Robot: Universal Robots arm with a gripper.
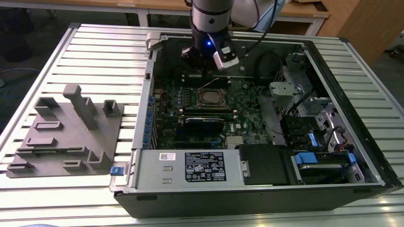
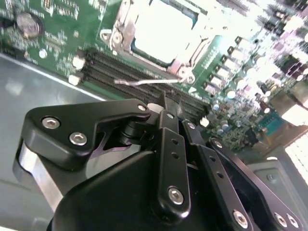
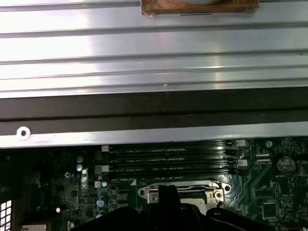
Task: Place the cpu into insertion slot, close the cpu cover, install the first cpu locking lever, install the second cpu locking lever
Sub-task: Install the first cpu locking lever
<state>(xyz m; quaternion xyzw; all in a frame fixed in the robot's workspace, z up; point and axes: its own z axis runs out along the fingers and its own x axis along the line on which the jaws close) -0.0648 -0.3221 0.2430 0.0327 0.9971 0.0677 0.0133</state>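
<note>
The insertion slot (image 1: 211,98) sits mid-board inside the open computer case. In the second wrist view the cpu (image 2: 166,26) lies in it, its bright metal face framed by the silvery cpu cover (image 2: 121,26), which lies down over it. One thin wire locking lever (image 2: 144,83) sticks out sideways over the black memory slots. My gripper (image 1: 198,68) hangs above the board just behind the slot, nearest that lever. Its fingers (image 2: 166,113) look shut, with nothing seen between them. In the first wrist view the gripper (image 3: 167,188) partly hides the cover (image 3: 216,188).
The case's walls (image 1: 144,109) ring the board. A grey power supply box (image 1: 189,165) with a black label lies at the front, drive bays and cables (image 1: 309,118) on the exterior view's right. A grey fixture (image 1: 69,132) stands on the slatted table (image 1: 94,52).
</note>
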